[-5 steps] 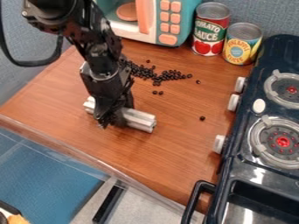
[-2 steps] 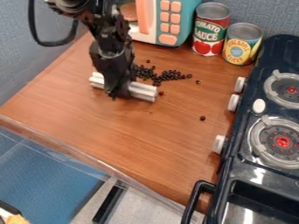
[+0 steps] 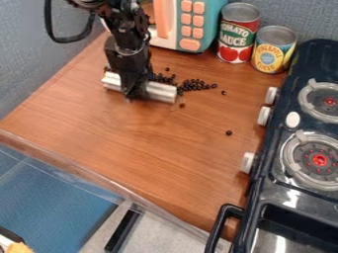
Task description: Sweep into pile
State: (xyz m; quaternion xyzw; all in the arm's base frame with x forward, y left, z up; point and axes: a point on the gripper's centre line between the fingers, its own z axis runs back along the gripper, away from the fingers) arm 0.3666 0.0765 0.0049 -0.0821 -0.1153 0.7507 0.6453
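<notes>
Beside the black beads (image 3: 192, 85), the gripper (image 3: 134, 95) pinches a silvery bar (image 3: 160, 92).

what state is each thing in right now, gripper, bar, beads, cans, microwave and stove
Black two-finger gripper: closed on the bar
Silvery ridged bar: held sideways, low over the table
Small round black beads: loose, mostly clustered, some strays
Red tomato can: upright
Yellow-and-blue pineapple can: upright
Teal toy microwave: upright
Black toy stove: on or off, cannot tell
</notes>
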